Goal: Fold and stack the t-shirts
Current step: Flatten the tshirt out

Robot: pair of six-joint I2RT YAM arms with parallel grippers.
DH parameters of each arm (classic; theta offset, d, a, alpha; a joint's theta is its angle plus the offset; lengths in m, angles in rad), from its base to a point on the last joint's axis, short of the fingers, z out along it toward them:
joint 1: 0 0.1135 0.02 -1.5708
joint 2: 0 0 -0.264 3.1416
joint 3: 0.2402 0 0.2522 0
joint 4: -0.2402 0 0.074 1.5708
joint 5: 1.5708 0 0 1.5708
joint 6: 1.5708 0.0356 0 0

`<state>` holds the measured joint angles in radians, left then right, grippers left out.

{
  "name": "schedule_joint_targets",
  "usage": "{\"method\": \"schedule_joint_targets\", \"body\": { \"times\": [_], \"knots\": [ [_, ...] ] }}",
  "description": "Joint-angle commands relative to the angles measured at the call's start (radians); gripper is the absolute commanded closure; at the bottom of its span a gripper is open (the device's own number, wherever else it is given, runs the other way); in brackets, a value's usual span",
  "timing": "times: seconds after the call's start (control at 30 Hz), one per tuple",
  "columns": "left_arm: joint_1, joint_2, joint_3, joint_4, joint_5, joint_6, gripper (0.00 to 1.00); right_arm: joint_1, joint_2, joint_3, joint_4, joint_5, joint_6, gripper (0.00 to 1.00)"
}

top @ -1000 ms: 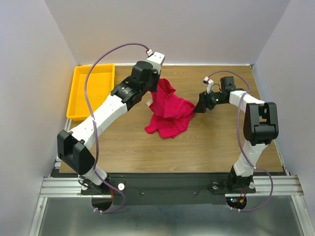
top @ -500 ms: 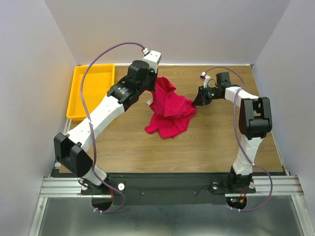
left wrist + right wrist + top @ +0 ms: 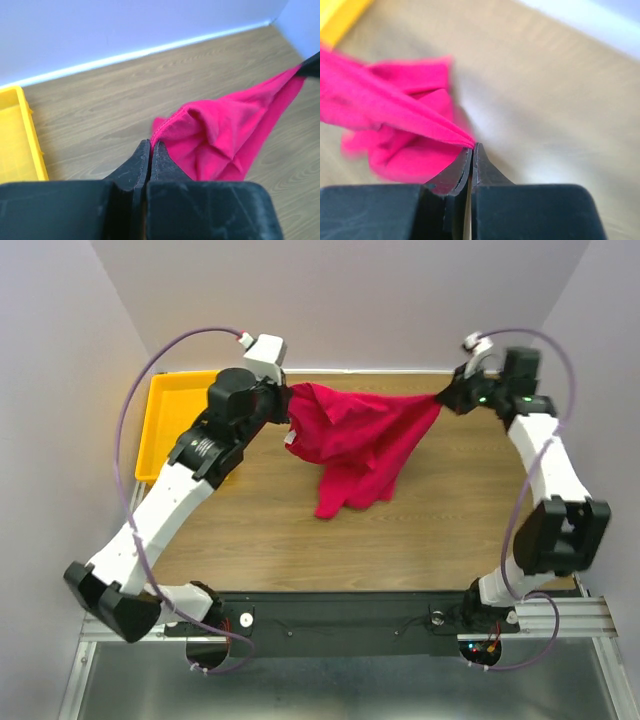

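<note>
Your left gripper (image 3: pixel 286 412) and right gripper (image 3: pixel 441 400) each pinch the red t-shirt (image 3: pixel 360 435), stretched from 9 to 3 o'clock above the far half of the table (image 3: pixel 300 530), bulk sagging toward 6.

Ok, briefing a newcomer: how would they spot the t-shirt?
Over the far half of the wooden table, the crimson t-shirt hangs stretched between the left end effector and the right end effector. It is the only cloth; the neighbouring yellow tray is rigid.
</note>
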<state>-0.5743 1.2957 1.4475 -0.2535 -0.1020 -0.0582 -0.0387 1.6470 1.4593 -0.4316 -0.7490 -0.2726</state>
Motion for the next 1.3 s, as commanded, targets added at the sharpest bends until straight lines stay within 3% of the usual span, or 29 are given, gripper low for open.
{"method": "schedule_joint_targets", "body": {
  "times": [0.0,0.1,0.27,0.4,0.63,0.83,1.03,1.17,1.27],
  "knots": [
    [0.004,-0.137,-0.015,0.146,0.030,-0.049,1.00,-0.082,-0.179,0.107,0.004,0.017,-0.036,0.99],
    [0.004,-0.194,-0.018,0.175,0.082,-0.086,1.00,-0.087,-0.260,0.151,-0.027,0.010,-0.028,0.99],
    [0.002,-0.281,-0.015,0.233,0.209,-0.184,1.00,-0.087,-0.309,0.378,-0.114,-0.033,0.033,0.99],
    [0.002,-0.354,-0.047,0.249,0.200,-0.242,1.00,-0.087,-0.285,0.535,-0.151,-0.125,0.128,1.00],
    [0.007,-0.414,-0.238,0.221,0.056,-0.330,1.00,-0.079,-0.191,0.353,-0.088,-0.224,0.219,0.99],
    [0.050,-0.323,-0.450,0.212,0.064,-0.459,1.00,0.104,0.014,0.240,-0.078,-0.021,0.124,0.99],
    [0.134,-0.266,-0.676,0.247,0.007,-0.540,1.00,0.221,0.302,0.309,-0.056,0.134,0.125,0.99],
    [0.195,-0.251,-0.753,0.249,-0.022,-0.562,1.00,0.275,0.424,0.395,-0.058,0.174,0.125,0.89],
    [0.217,-0.262,-0.782,0.246,-0.025,-0.557,1.00,0.276,0.412,0.406,-0.059,0.236,0.113,0.59]
  ]
}}
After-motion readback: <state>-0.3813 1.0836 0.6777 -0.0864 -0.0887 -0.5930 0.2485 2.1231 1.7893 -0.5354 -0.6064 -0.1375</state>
